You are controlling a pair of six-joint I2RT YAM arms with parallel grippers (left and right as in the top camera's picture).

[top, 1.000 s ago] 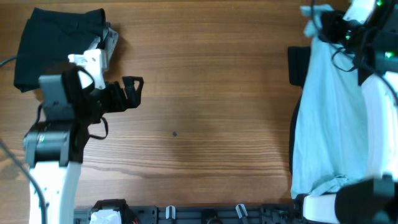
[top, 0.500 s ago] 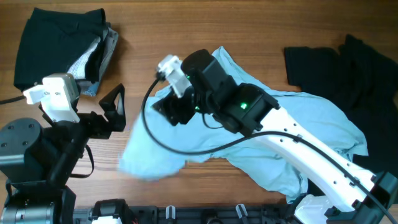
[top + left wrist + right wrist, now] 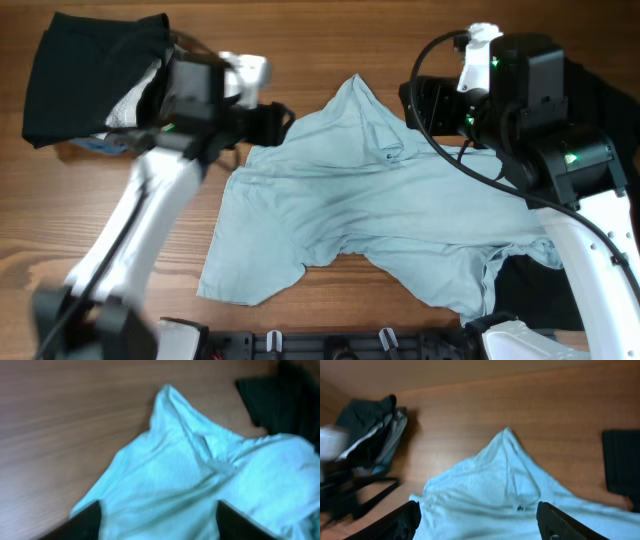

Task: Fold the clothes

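Note:
The pale blue T-shirt point(image 3: 370, 210) lies crumpled and partly spread across the middle of the table, one peak pointing to the far edge. My left gripper point(image 3: 272, 122) hovers at the shirt's upper left edge. In the left wrist view its gripper point(image 3: 159, 525) is open, the blue cloth point(image 3: 200, 475) showing below between the two fingers. My right gripper point(image 3: 425, 100) hangs over the shirt's upper right. It point(image 3: 480, 525) is open too, with nothing between its fingers and the shirt point(image 3: 505, 485) beneath. Black clothes point(image 3: 585, 95) lie under the right arm.
A pile of dark folded clothes point(image 3: 90, 75) sits at the far left corner, also seen as the pile point(image 3: 370, 430) in the right wrist view. More black cloth point(image 3: 530, 290) shows under the blue shirt's near right hem. Bare wood point(image 3: 100, 220) lies to the left of the shirt.
The right arm has let go of the blue shirt and pulled back to the right. The shirt now lies spread on the table. The left arm has swung over to its left edge.

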